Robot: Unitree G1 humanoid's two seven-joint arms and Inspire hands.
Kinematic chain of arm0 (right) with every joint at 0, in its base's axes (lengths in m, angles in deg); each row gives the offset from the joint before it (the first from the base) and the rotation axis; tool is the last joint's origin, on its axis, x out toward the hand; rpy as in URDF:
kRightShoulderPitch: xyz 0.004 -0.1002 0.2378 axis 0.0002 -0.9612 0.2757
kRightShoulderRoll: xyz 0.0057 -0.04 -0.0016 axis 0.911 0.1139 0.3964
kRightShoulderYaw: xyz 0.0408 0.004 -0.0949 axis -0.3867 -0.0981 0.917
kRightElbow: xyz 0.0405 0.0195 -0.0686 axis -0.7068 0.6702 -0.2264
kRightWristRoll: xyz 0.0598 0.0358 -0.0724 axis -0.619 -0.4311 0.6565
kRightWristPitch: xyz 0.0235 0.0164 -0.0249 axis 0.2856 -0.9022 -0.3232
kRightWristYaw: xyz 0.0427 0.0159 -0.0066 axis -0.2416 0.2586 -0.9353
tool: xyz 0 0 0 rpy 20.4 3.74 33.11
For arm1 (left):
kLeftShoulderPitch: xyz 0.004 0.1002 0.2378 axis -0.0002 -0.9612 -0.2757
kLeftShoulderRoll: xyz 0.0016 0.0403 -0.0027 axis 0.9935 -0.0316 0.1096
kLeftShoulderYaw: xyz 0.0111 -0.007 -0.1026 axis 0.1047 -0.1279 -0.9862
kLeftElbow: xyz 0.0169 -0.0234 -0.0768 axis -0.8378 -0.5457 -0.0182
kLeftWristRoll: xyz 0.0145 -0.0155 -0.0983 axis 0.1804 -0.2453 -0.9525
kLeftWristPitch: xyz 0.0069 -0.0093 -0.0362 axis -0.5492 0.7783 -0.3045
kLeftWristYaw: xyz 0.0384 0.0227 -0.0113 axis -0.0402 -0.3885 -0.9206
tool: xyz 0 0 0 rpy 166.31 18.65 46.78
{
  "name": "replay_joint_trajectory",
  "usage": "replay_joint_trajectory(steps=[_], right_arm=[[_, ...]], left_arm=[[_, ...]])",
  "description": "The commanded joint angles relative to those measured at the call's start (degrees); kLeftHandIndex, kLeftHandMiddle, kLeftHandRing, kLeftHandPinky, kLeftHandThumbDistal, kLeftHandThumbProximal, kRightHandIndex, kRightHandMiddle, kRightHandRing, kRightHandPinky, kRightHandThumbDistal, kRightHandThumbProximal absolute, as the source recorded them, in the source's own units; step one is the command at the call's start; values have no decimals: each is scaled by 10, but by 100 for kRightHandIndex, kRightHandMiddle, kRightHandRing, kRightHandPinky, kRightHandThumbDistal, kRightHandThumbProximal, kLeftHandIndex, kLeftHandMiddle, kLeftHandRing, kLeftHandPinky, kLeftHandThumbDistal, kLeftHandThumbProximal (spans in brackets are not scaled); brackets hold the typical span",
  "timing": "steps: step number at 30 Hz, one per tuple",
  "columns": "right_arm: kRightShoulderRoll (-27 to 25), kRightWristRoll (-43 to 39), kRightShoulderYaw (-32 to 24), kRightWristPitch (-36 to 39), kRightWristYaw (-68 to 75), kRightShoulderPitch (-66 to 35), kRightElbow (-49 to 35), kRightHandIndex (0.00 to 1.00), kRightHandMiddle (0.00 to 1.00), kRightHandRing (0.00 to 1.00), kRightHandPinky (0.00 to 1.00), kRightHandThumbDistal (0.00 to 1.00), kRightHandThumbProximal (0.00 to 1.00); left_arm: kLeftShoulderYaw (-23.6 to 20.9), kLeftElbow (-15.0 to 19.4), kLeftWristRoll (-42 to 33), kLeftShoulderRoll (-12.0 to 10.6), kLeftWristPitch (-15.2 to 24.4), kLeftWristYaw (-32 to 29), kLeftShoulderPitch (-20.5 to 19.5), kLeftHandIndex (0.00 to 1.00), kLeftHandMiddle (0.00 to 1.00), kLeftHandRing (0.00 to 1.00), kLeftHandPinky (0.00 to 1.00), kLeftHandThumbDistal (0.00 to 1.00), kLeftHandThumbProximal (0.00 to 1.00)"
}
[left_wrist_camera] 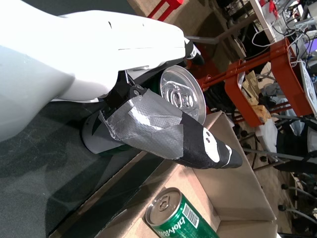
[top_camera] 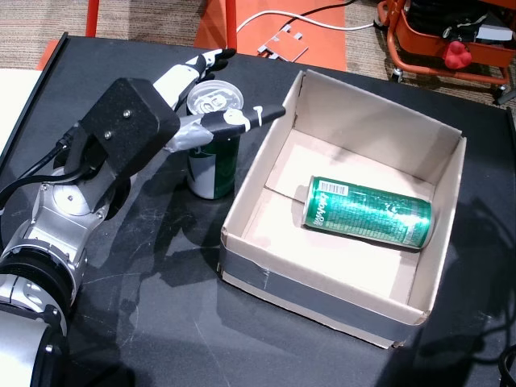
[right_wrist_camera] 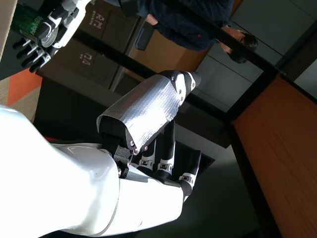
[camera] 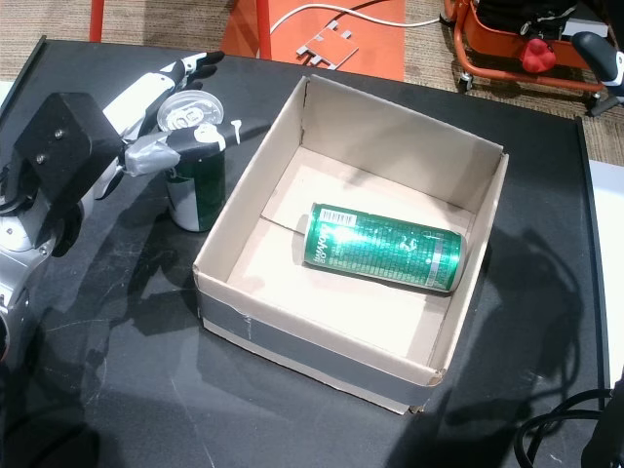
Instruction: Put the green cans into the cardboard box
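Note:
One green can point(top_camera: 367, 211) point(camera: 385, 249) lies on its side inside the open cardboard box point(top_camera: 322, 298) point(camera: 292, 336); its top shows in the left wrist view point(left_wrist_camera: 178, 220). A second green can point(top_camera: 214, 165) point(camera: 198, 180) point(left_wrist_camera: 181, 94) stands upright on the black table just left of the box. My left hand point(top_camera: 197, 105) point(camera: 166, 117) point(left_wrist_camera: 148, 99) is at its top, the taped thumb on the box side and the straight fingers on the far side, not closed on it. My right hand point(right_wrist_camera: 148, 134) is raised in the air, empty, fingers loosely extended.
An orange cart point(top_camera: 451, 40) point(camera: 526, 49) stands beyond the table's far right corner, with a white cable and an orange panel point(top_camera: 214, 24) on the floor behind. The box's left wall rises close to the upright can. A person point(right_wrist_camera: 198, 20) stands in the right wrist view.

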Motion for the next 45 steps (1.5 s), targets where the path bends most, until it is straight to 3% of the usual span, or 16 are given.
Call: replay_joint_trajectory(steps=[1,11,13,16,25,26,29,31,39,45], right_arm=[[-4,-7,-4,8,4,4,-8,74,41,46,77,100,62],[-2,-10,-7,11,-6,7,-9,73,40,45,77,100,67],[-3,-13,-10,19,-15,10,-6,68,39,45,77,100,69],[-4,-12,-11,19,-18,11,-3,69,39,45,78,100,67],[1,-12,-10,27,-10,7,-12,69,38,45,78,99,73],[1,-13,-10,29,-13,7,-12,68,38,44,78,98,73],[2,-13,-10,26,-8,5,-14,68,38,44,77,100,72],[1,-13,-8,17,-7,4,-15,68,39,44,77,96,74],[2,-17,-7,10,1,2,-17,66,38,43,75,95,76],[1,-17,-5,9,-5,6,-12,68,38,43,76,97,78]], left_arm=[[-6,-2,-8,-3,0,-6,-9,100,100,100,100,100,55],[-13,-1,-13,-2,7,-8,-10,100,100,100,100,100,56],[-14,-1,-14,-2,9,-8,-10,100,100,100,100,100,55],[-14,-1,-14,-3,8,-6,-11,100,100,100,100,100,54],[41,-4,44,-2,2,85,-17,100,100,100,100,100,42],[32,-5,33,-6,-3,76,-18,100,100,100,100,100,40],[-4,-5,-9,-16,-12,41,-19,100,100,100,100,100,59],[-14,-3,-19,-17,-14,32,-16,100,100,100,100,100,65],[-48,-2,-49,-17,-21,14,-18,100,100,100,100,100,52],[-56,-2,-50,-18,-19,10,-18,100,100,100,100,100,57]])
